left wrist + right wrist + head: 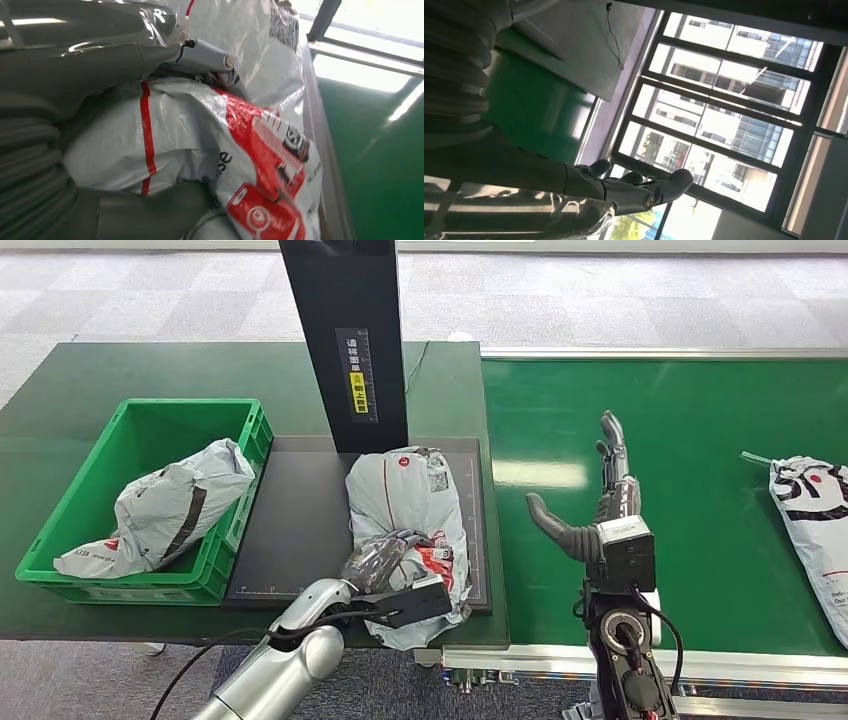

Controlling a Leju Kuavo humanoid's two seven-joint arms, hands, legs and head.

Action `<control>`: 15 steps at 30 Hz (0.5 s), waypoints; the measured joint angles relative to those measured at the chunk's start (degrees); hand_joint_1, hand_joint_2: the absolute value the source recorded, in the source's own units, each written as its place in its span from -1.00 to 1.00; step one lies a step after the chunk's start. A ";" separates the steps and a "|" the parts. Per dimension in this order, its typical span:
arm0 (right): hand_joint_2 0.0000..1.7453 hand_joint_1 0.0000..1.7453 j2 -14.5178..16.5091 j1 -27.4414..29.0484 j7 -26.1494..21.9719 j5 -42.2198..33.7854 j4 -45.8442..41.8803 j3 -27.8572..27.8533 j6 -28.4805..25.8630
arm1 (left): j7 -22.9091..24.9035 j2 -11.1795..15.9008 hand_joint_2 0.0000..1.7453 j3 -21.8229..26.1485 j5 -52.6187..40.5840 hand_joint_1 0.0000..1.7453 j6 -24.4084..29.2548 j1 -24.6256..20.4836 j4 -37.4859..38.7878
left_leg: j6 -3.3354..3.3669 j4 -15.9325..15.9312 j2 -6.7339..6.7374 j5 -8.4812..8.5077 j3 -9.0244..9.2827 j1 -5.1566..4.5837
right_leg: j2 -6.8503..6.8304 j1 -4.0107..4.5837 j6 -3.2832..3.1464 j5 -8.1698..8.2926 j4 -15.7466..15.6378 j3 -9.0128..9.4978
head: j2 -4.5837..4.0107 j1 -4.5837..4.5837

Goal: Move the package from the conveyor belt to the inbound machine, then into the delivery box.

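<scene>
Package point(408, 530) on inbound machine point(300, 530); left hand point(385, 562) grips it.

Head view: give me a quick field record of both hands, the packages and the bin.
left hand: grips the grey-and-red plastic mailer bag on the black inbound machine platform
right hand: open, fingers spread, above the green conveyor belt
green plastic delivery box: holds a grey mailer bag
belt: white printed package at its right edge
</scene>
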 joint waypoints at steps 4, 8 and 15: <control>1.00 -1.00 0.31 1.25 0.00 0.33 -0.81 -1.07 0.46 | -1.44 -0.55 1.00 0.63 0.65 1.00 0.98 -0.05 0.06 | 0.00 0.00 0.00 0.00 0.00 0.00 | 0.00 0.00 0.00 0.00 0.00 0.00 | 0.00 0.01; 1.00 -1.00 0.46 2.38 0.00 0.81 -1.85 -1.95 0.67 | -3.61 -0.89 1.00 1.65 2.24 1.00 3.08 0.25 -0.36 | 0.00 0.00 0.00 0.00 -0.01 0.00 | 0.00 0.00 0.00 0.00 0.00 -0.02 | 0.00 0.00; 1.00 -1.00 0.87 4.29 0.02 1.15 -4.13 -3.68 1.49 | -13.60 -1.20 1.00 4.40 7.02 1.00 14.78 2.93 -8.34 | 0.00 0.00 0.00 -0.01 -0.04 0.00 | 0.00 0.00 0.00 0.00 0.00 -0.04 | 0.00 -0.01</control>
